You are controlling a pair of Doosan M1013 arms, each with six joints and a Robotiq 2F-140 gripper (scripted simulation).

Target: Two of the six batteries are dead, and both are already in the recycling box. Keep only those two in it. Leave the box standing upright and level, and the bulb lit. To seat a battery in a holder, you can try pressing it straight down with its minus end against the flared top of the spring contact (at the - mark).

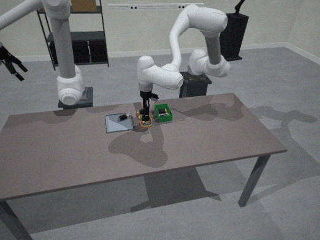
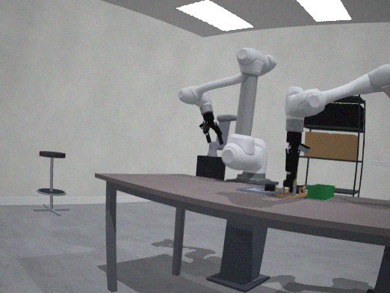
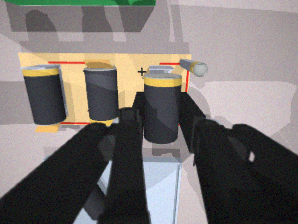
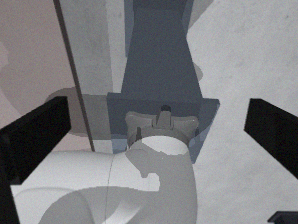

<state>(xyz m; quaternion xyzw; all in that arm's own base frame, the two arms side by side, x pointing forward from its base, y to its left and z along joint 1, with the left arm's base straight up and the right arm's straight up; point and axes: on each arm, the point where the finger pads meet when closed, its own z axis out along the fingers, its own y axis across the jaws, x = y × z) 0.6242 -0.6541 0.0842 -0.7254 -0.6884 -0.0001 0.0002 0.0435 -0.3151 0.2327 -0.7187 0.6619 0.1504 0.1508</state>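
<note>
The left gripper (image 1: 146, 120) (image 2: 290, 183) (image 3: 161, 104) is clamped on a battery (image 3: 162, 107) at the near bay of the holder board (image 1: 149, 126) (image 3: 127, 75). The battery's long axis runs left to right, banded end toward the green box (image 1: 165, 118) (image 2: 320, 192) (image 3: 85, 2), other end toward the tray (image 1: 118, 125) (image 3: 166, 187) at left. Seating it probably needs a slight shift right, then straight down. The right gripper (image 1: 24, 75) (image 2: 215, 141) (image 4: 158, 113), fingers apart, hangs far left, well away.

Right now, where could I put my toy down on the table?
On the table, there's room between the tray and the long edge away from the arms, and between the green box and its nearest short edge. It's crowded at the battery board, where the left gripper works.
</note>
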